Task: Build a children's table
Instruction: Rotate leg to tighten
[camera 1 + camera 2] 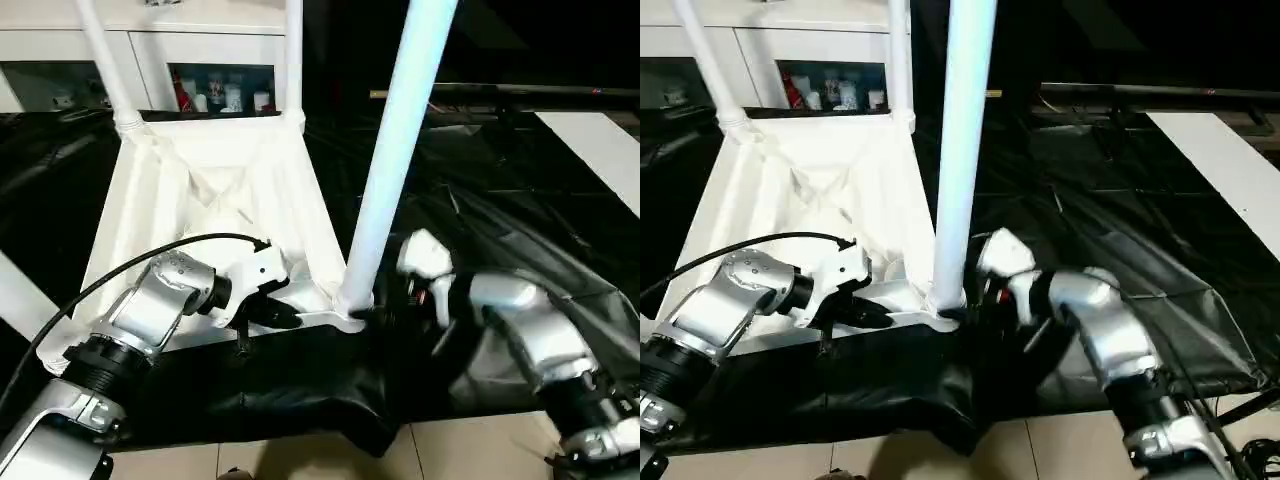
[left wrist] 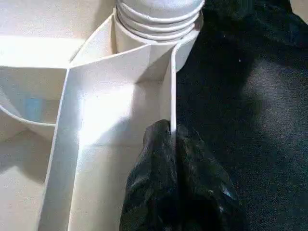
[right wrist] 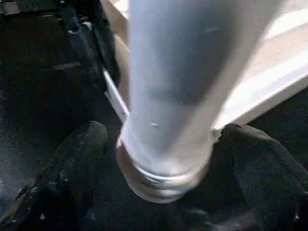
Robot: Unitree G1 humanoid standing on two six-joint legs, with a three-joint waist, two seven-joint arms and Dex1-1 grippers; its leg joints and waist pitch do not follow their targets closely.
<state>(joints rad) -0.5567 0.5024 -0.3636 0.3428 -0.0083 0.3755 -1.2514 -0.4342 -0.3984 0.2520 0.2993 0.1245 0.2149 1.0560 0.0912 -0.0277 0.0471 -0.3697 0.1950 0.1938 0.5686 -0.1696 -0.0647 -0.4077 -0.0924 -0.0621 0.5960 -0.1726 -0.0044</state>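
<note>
**Two grippers at the near corner leg**

Two grippers work at the counter's [image 1: 520,180] near edge, on its black sheet. The left gripper [image 1: 285,318] has its jaws pressed together, pinching the tabletop's [image 1: 200,200] near rim. The right gripper [image 3: 159,159] has its jaws spread either side of a leg [image 1: 395,150] standing in the near corner socket. The white tabletop lies upside down, ribs showing. Two far legs [image 1: 293,60] rise before a cabinet [image 1: 220,50].

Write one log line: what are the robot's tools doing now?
left tool: shut on tabletop rim | right tool: open around leg base
</note>
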